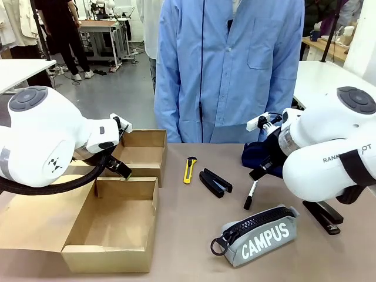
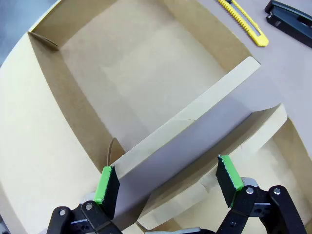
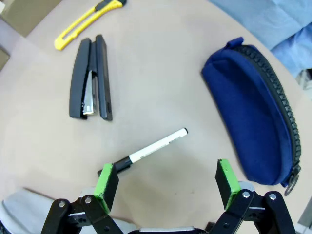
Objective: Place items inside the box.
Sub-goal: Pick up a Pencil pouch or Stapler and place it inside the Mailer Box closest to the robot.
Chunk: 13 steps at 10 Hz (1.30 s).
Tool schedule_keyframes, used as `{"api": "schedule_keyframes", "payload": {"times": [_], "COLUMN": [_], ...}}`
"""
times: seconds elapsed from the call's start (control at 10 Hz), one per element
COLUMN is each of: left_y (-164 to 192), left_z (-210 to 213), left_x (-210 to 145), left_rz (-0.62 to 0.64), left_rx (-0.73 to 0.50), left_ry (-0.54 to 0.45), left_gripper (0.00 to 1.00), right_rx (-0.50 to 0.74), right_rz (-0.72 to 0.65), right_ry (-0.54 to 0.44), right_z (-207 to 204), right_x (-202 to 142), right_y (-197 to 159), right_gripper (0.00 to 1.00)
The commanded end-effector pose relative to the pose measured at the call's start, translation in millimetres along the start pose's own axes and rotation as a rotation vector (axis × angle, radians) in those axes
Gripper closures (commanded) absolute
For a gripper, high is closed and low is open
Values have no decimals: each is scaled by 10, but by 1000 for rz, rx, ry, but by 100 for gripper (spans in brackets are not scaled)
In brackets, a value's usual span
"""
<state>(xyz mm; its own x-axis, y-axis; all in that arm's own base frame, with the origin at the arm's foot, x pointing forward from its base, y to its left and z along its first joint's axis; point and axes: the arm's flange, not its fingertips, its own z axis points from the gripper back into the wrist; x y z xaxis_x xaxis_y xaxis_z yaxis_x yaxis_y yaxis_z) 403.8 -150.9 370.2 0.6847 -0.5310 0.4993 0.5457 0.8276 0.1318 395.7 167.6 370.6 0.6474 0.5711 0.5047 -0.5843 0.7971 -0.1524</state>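
On the left half of the surface (image 1: 182, 235) stand two open cardboard boxes (image 1: 108, 258), both empty. Every item lies outside them to the right: the yellow utility knife (image 1: 189, 170) nearest the boxes, a black stapler (image 1: 215, 182) just beside the knife, the black-and-white marker (image 1: 251, 195) past that, the grey "CAMPUS" pencil case (image 1: 258, 235) at the near edge, the navy pouch (image 1: 254, 155) at the far side half hidden by the right arm, and a second stapler (image 1: 323, 216) under that arm. The right hand (image 3: 168, 183) hangs over the marker with its jaws spread wide and nothing in them. The marker's black end lies close by one green pad (image 3: 108, 181) rather than centred, so closing here would likely catch only the tip and let the thin round body roll or swing away. Coming down too deep would scrape the fingers on the surface, and the pouch lies near enough to be nudged. The left hand (image 2: 168, 178) is also wide open and holds nothing, above the gap between the two boxes. A squeeze or pull there could fold a box wall or drag a light box, and the left arm stands across the way to the boxes. The surface is plain, tan and matte. A person (image 1: 229, 70) in a pale blue coat stands at the far side; beyond are a grey floor (image 1: 117, 88) and other work tables (image 1: 100, 24).
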Motion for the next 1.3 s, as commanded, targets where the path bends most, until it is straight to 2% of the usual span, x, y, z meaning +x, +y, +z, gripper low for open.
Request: {"api": "schedule_keyframes", "payload": {"times": [0.0, 0.1, 0.2, 0.3, 0.4, 0.5, 0.6, 0.7, 0.8, 0.9, 1.0, 1.1, 1.2], "left_y": [0, -45, -91, -101, -44, 74, 370, 779, 1179, 1505, 1692, 1773, 1770], "left_z": [0, 362, 844, 1225, 1548, 1834, 2104, 2234, 2270, 2227, 2113, 1989, 1828], "left_x": [0, 31, 67, 55, -19, -174, -449, -780, -1185, -1595, -1957, -2168, -2239], "left_rz": [0, 14, 131, 235, 321, 340, 362, 465, 613, 788, 957, 1107, 1251], "left_rx": [0, -113, -166, -149, -182, -328, -509, -647, -763, -815, -874, -890, -865], "left_ry": [0, -24, -14, -5, -30, -36, -104, -184, -314, -414, -503, -552, -539], "left_gripper": [0, 0, 0, 0, 0, 0, 0, 0, 0, 0, 0, 0, 0], "right_rx": [48, 75, 97, 143, 260, 399, 504, 620, 673, 693, 714, 727, 709], "right_rz": [-4, -59, -212, -350, -489, -596, -745, -844, -967, -1080, -1199, -1224, -1267], "right_ry": [-43, -37, -7, -73, -79, -123, -232, -356, -479, -573, -657, -738, -742], "right_z": [201, 568, 1045, 1435, 1766, 2026, 2236, 2360, 2402, 2380, 2305, 2229, 2165], "right_x": [14, 22, -14, -118, -302, -588, -1064, -1563, -2056, -2488, -2894, -3142, -3235], "right_y": [-20, -65, -130, -193, -300, -453, -753, -1021, -1253, -1421, -1575, -1645, -1663], "right_gripper": [0, 0, 0, 0, 0, 0, 0, 0, 0, 0, 0, 0, 0]}}
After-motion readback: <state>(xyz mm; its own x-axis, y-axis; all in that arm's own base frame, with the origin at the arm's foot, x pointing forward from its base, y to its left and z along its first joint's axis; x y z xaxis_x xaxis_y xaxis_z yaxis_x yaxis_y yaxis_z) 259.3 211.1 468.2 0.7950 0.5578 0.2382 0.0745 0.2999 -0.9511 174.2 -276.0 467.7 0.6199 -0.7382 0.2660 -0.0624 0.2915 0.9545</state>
